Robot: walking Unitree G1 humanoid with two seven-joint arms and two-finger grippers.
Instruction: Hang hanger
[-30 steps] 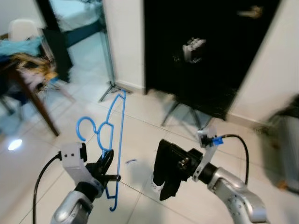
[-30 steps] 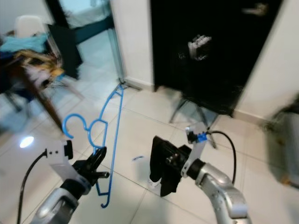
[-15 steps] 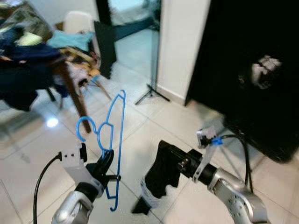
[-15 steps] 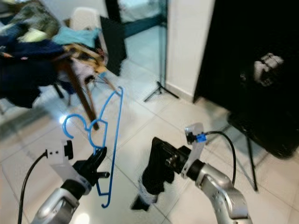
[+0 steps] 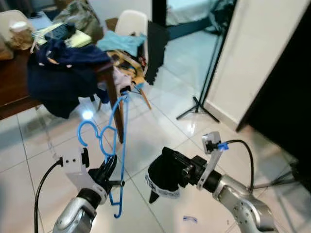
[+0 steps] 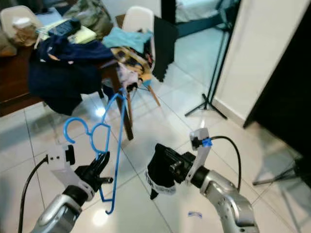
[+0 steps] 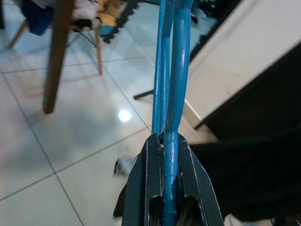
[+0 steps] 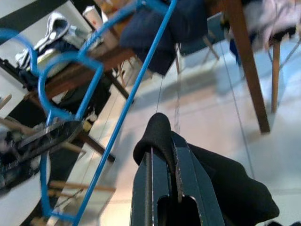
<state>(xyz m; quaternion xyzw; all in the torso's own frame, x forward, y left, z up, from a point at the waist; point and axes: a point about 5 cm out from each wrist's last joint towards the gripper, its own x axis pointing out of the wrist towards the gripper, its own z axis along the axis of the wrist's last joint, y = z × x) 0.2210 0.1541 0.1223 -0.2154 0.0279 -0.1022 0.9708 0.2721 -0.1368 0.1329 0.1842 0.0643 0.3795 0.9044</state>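
A blue plastic hanger stands upright in front of me, hook to the left, one end pointing up. My left gripper is shut on its lower bar, and the left wrist view has the black fingers pinching the blue bar. To the right, my right gripper is shut on a bunched black garment with white lettering at its hem. In the right wrist view the cloth wraps over the fingertips, with the hanger just beyond. Hanger and garment are apart.
A wooden table draped with dark blue clothes stands at the left, a white chair with clothes behind it. A tripod stand rises before a white wall. A paper scrap lies on the tiled floor.
The camera has swung left, so the table and chair have come into view and the black door has slid off right. Both grippers keep their holds; the garment is more bunched.
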